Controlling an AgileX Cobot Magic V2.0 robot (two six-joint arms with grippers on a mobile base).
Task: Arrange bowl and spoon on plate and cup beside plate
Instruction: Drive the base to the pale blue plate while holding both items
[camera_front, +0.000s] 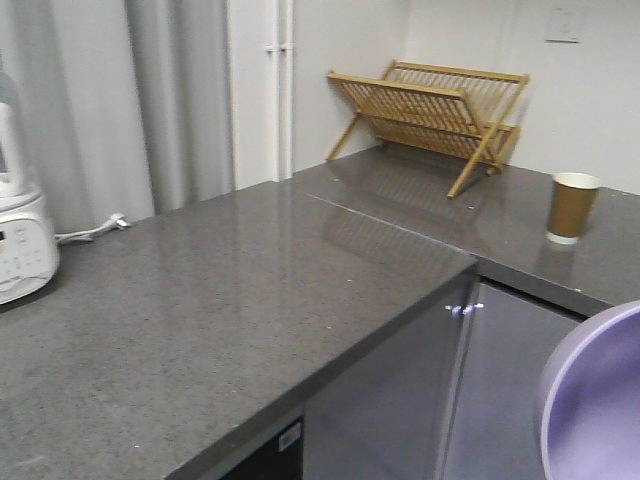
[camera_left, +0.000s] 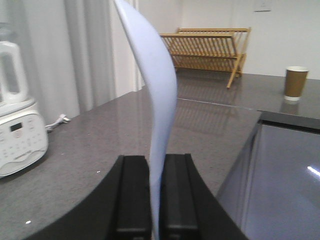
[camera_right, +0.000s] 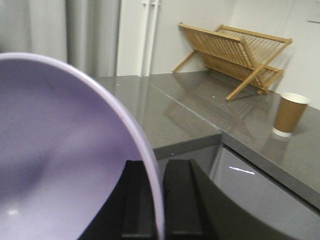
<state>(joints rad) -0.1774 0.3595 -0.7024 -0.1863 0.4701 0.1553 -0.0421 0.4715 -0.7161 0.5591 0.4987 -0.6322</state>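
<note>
Bowl (camera_right: 60, 150): lavender plastic, held up off the grey counter (camera_front: 200, 300); it shows at the lower right of the front view.
Bowl handling: probably light, stiff and not fragile. The smooth wall may slip, so the rim is the place to pinch.
Right gripper (camera_right: 159, 200): jaws closed to about the thickness of the wall, clamped on the bowl's rim with one finger inside and one outside.
Plate (camera_left: 160, 90): pale blue, seen edge-on in the left wrist view, rising from the jaws above the counter.
Plate handling: likely light and rigid. It is shallow, so the raised rim is the only real hold, and it may pivot when gripped at a single point.
Left gripper (camera_left: 155, 200): nearly closed, pinching the plate's rim.
Cup (camera_front: 572, 208): upright on the far counter, right of the wooden dish rack (camera_front: 430, 110) and well apart from both grippers.
Cup handling: paper, so crushable; it wants a gentle squeeze at mid-wall.
Spoon: not in any view.
Other: white appliance (camera_front: 20, 240) at the counter's left edge.
</note>
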